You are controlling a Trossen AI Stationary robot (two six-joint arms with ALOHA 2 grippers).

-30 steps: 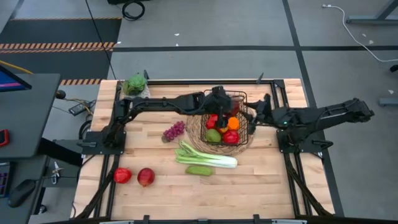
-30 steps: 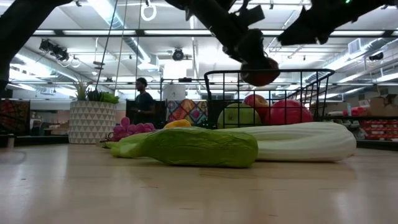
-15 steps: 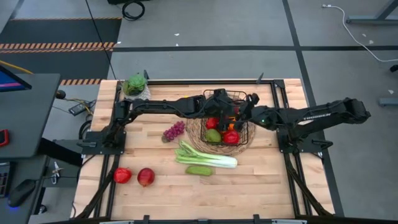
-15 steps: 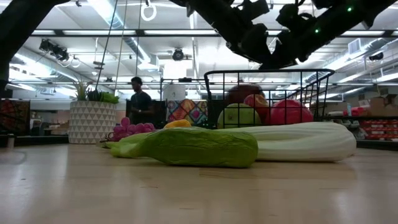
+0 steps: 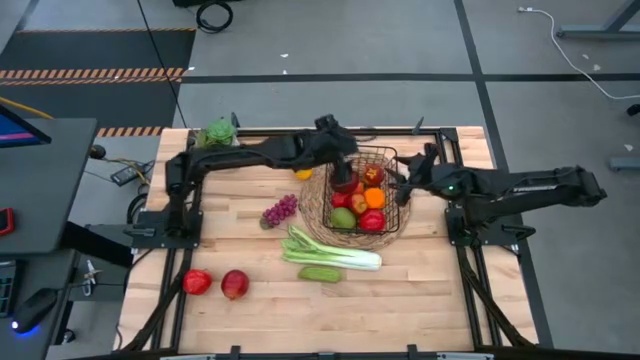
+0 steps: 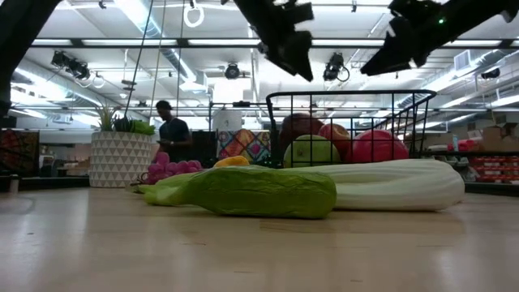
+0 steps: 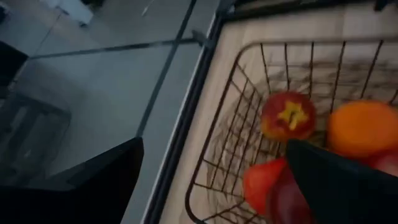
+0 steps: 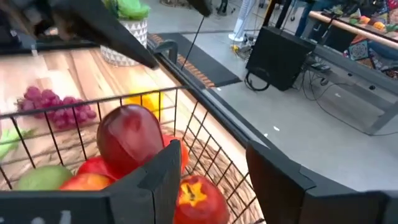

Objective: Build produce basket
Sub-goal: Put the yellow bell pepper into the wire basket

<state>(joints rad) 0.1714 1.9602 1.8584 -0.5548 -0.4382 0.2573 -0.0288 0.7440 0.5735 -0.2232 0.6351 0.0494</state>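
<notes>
The black wire basket [image 5: 377,151] stands on a round woven mat [image 5: 314,214] at the table's far middle. It holds produce: a dark red apple [image 8: 127,140] on top, a green fruit [image 5: 343,218], an orange [image 5: 374,198] and red pieces. My left gripper [image 5: 347,165] hangs open and empty above the basket's far left corner; in its wrist view [image 7: 211,149] nothing lies between the fingers. My right gripper [image 5: 408,181] is open just outside the basket's right rim [image 8: 205,118], holding nothing.
A leek [image 5: 335,250] and a cucumber [image 5: 320,273] lie near the mat's front. Purple grapes [image 5: 280,210] and a yellow pepper [image 5: 303,173] lie left of the basket. Two red fruits [image 5: 215,284] sit near the front left. A potted plant [image 5: 217,135] stands at the far left corner.
The dark red apple that hung at my left gripper above the basket has dropped into the basket and now lies on top of the other fruit. My left gripper has risen and drawn back toward the far left. My right gripper swung over the basket's right rim and came back.
</notes>
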